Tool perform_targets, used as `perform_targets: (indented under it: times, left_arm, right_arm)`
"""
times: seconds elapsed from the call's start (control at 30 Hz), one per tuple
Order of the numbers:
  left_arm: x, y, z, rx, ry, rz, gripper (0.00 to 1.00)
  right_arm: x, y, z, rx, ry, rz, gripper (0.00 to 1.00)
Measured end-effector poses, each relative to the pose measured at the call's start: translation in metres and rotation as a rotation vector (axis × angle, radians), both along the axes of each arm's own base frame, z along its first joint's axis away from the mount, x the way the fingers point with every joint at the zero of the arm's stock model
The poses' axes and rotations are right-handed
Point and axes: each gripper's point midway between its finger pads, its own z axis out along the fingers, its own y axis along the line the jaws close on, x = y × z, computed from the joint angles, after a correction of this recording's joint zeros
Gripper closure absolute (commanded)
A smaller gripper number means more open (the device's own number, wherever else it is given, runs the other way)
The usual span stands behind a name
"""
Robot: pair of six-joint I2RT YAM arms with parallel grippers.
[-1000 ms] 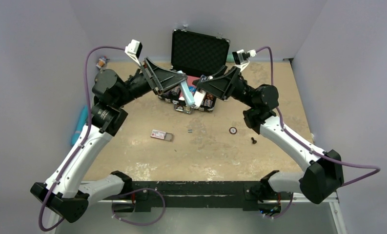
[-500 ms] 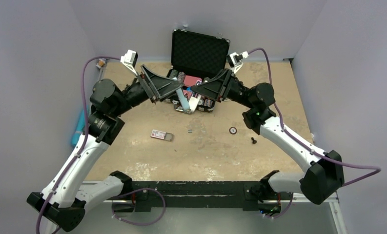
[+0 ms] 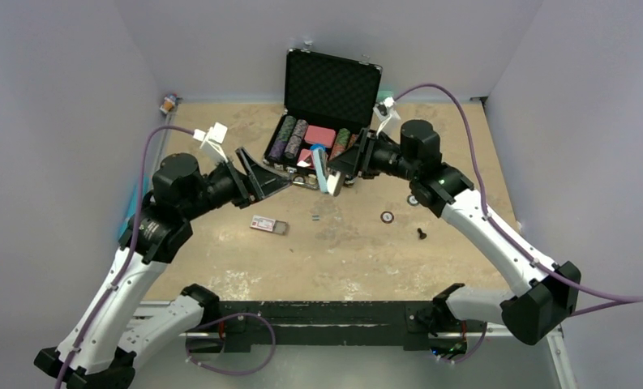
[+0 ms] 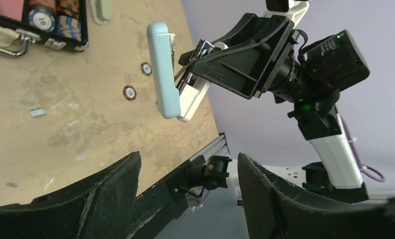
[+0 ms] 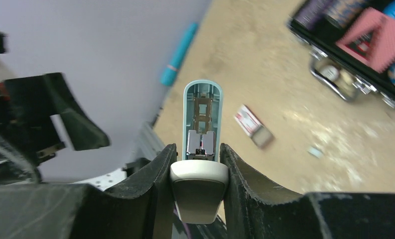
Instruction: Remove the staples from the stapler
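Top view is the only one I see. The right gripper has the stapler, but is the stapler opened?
Observer: Yes. In the right wrist view the stapler is hinged open, its metal inside showing, with the right gripper shut on its white base.
Operator: Does the left gripper hold something?
Observer: No. Its own view shows the left gripper open and empty, pointing at the stapler.

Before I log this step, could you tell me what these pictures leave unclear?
Top view: the loose staples are too small to count.
Right wrist view: the stapler has its lower channel covered by its white base and the right gripper, so staples inside cannot be ruled out.
Right wrist view: the small box is blurred, print unreadable.
Left wrist view: the case is cut by the top edge.
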Motion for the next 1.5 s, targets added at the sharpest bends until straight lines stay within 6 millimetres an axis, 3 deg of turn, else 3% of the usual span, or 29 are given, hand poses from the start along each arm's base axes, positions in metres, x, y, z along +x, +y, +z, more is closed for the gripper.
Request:
perform_targets:
  times: [0.13, 0.23, 0.4, 0.6, 0.73, 0.93, 1.1, 1.17, 1.5]
  left_arm:
    - [0.002, 0.001, -0.033, 0.062, 0.06, -0.003, 0.32]
    - [0.009, -0.003, -0.054, 0.101, 0.107, -0.008, 0.34]
    - [0.024, -0.013, -0.073, 0.131, 0.152, -0.027, 0.43]
    - [0.046, -0.032, -0.095, 0.124, 0.192, -0.068, 0.85]
    - [0.061, -0.046, -0.117, 0.126, 0.234, -0.097, 0.96]
    - [0.073, -0.075, -0.159, 0.165, 0.305, -0.157, 1.0]
    - [0.064, -0.105, -0.205, 0.225, 0.389, -0.231, 1.0]
    - [0.059, -0.11, -0.215, 0.243, 0.409, -0.247, 1.0]
    - [0.074, -0.123, -0.216, 0.266, 0.397, -0.227, 1.0]
  right_arm:
    - [-0.001, -0.017, -0.053, -0.153, 0.094, -0.061, 1.0]
    - [-0.005, -0.027, -0.079, -0.235, 0.148, -0.075, 1.0]
    - [-0.01, -0.034, -0.113, -0.344, 0.213, -0.061, 1.0]
    - [-0.012, -0.037, -0.151, -0.445, 0.286, -0.019, 1.0]
    - [-0.014, -0.037, -0.172, -0.482, 0.325, 0.002, 1.0]
    - [-0.017, -0.035, -0.182, -0.488, 0.351, 0.03, 1.0]
    - [-0.019, -0.032, -0.184, -0.483, 0.358, 0.052, 1.0]
    - [-0.02, -0.032, -0.184, -0.483, 0.357, 0.058, 1.0]
    - [-0.027, -0.033, -0.193, -0.491, 0.366, 0.087, 1.0]
